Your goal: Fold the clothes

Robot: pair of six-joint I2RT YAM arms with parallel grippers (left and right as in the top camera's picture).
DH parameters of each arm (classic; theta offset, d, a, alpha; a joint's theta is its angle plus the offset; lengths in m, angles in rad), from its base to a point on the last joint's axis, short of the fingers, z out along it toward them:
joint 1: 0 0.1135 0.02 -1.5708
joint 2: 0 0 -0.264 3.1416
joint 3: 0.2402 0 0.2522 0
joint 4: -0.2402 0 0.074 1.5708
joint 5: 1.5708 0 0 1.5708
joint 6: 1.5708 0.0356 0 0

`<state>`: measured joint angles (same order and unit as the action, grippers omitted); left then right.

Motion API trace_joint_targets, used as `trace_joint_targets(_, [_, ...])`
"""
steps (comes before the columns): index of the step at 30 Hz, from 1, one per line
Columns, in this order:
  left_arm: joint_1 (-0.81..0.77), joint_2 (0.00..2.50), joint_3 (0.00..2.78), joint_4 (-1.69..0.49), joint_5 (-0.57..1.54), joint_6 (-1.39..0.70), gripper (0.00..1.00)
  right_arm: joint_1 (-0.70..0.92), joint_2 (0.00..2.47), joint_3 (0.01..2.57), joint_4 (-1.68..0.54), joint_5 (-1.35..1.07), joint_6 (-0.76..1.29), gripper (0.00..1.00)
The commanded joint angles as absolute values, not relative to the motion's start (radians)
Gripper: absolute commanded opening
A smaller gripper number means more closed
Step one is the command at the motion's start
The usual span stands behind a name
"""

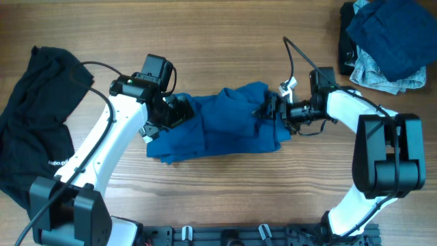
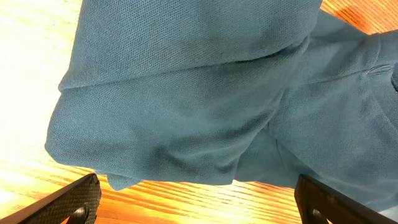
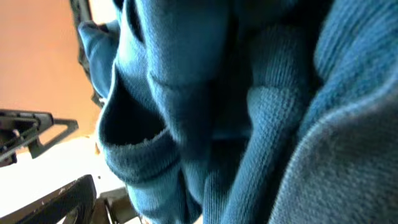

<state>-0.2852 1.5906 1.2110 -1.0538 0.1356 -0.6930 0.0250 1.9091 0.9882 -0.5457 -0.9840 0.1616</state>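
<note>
The teal-blue shirt [image 1: 218, 126] lies bunched in a rough fold at the table's middle. My left gripper [image 1: 172, 113] is at its left edge. In the left wrist view its fingers [image 2: 196, 202] stand wide apart over bare wood, with the shirt [image 2: 186, 93] just beyond them, so it is open and empty. My right gripper [image 1: 269, 109] is pressed into the shirt's right side. The shirt's fabric [image 3: 261, 112] fills the right wrist view. One finger of this gripper [image 3: 199, 208] shows far out at the lower left and the other is hidden. The black garment [image 1: 34, 116] with white lettering lies at the far left.
A navy and pale-denim heap [image 1: 386, 41] sits at the back right corner. Bare wooden table [image 1: 225, 198] shows in front of the shirt. The arm bases stand at the near edge, left and right.
</note>
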Motion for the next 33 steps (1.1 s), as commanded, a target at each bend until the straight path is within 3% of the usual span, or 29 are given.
trace_joint_targets(1, [-0.286,1.588,1.219,-1.055,0.126,-0.687,1.0,0.055,1.93,0.921,-0.451,-1.019,0.255,1.0])
trace_joint_targets(5, [-0.286,1.588,1.219,-1.063,0.126,-0.688,1.0,0.105,1.934,0.918,-0.362,-1.008,0.332,0.99])
trace_joint_targets(6, [-0.286,1.588,1.219,-1.066,0.126,-0.688,1.0,0.109,1.934,0.918,-0.353,-0.986,0.361,0.89])
trace_joint_targets(7, [-0.286,1.588,1.219,-1.069,0.126,-0.688,1.0,0.109,1.934,0.918,-0.352,-0.955,0.387,0.77])
trace_joint_targets(8, [-0.286,1.588,1.219,-1.073,0.126,-0.688,1.0,0.109,1.934,0.918,-0.352,-0.918,0.398,0.56])
trace_joint_targets(10, [-0.286,1.588,1.219,-1.082,0.126,-0.687,1.0,0.109,1.934,0.918,-0.351,-0.876,0.436,0.27])
trace_joint_targets(11, [-0.286,1.588,1.219,-1.082,0.126,-0.687,1.0,0.107,1.934,0.918,-0.336,-0.871,0.45,0.07])
trace_joint_targets(18, [-0.286,1.588,1.219,-1.081,0.092,-0.683,1.0,-0.047,1.934,0.962,-0.38,-0.86,0.409,0.04])
trace_joint_targets(22, [-0.286,1.588,1.219,-1.08,0.089,-0.684,1.0,-0.169,1.934,1.081,-0.673,-0.711,0.237,0.04])
trace_joint_targets(28, [-0.286,1.588,1.219,-1.072,0.068,-0.684,1.0,-0.155,1.9,1.354,-1.044,-0.39,0.183,0.04])
trace_joint_targets(33, [-0.286,1.588,1.219,-1.055,0.065,-0.684,1.0,-0.006,1.853,1.383,-1.074,-0.276,0.199,0.04])
